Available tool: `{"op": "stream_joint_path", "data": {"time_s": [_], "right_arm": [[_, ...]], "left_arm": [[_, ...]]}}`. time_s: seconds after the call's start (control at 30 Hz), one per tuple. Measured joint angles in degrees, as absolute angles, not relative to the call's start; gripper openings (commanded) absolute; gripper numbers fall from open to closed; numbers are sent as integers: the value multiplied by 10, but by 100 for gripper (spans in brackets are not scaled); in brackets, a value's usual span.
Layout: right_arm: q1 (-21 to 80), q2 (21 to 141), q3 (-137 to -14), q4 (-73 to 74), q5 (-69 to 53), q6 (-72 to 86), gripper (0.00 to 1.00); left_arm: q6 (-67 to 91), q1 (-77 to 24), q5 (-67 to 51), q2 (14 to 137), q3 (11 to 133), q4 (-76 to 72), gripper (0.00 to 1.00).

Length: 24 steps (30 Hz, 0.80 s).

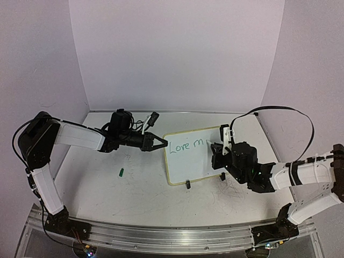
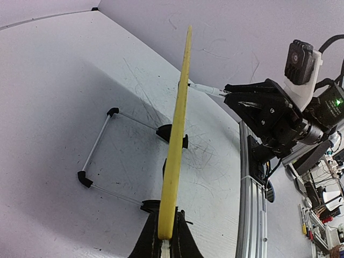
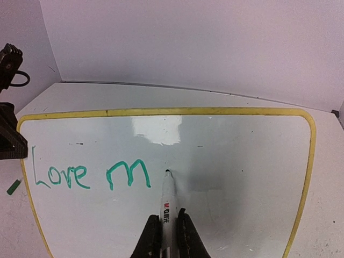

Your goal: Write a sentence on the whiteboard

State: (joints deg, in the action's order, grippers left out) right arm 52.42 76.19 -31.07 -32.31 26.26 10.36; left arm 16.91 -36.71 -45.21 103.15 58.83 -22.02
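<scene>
Top external view, nearest edge first: an aluminium rail [image 1: 161, 236] runs along the front of the table [image 1: 97, 199], with both arm bases bolted onto it. The tabletop is matt white, scuffed, and covered in faint scribbles and scratches, thickest toward the right front. A small green cap [image 1: 122, 172] lies alone on the left half, well apart from everything else.

Further in, right of centre, the whiteboard [image 1: 188, 164] stands on its lower edge with its face toward the arms and its two black clip feet [image 1: 188, 185] on the table. Left wrist view shows it edge-on, a thin yellow strip, with a wire stand [image 2: 102, 161] lying on the table behind it.

The left gripper [image 1: 163, 143] is clamped on the board's left edge, its fingers pinching the yellow frame. The right gripper [image 3: 167, 217] is closed tight around a white marker [image 3: 167, 196], whose tip touches the board just right of the green writing [image 3: 88, 174], "Love m".

Beyond the board, the tabletop ends at a plain pale back wall [image 1: 177, 54], with side walls angling in left and right to form a shallow alcove. All three are bare, with a faint lilac tint. A soft light reflection sits near the top of the board.
</scene>
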Motion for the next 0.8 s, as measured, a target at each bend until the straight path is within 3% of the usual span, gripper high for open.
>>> {"op": "stream_joint_path", "data": {"time_s": [0.8], "right_arm": [[524, 767, -311, -318, 232, 98, 0]], "left_arm": [[169, -367, -450, 1031, 588, -220, 0]]}}
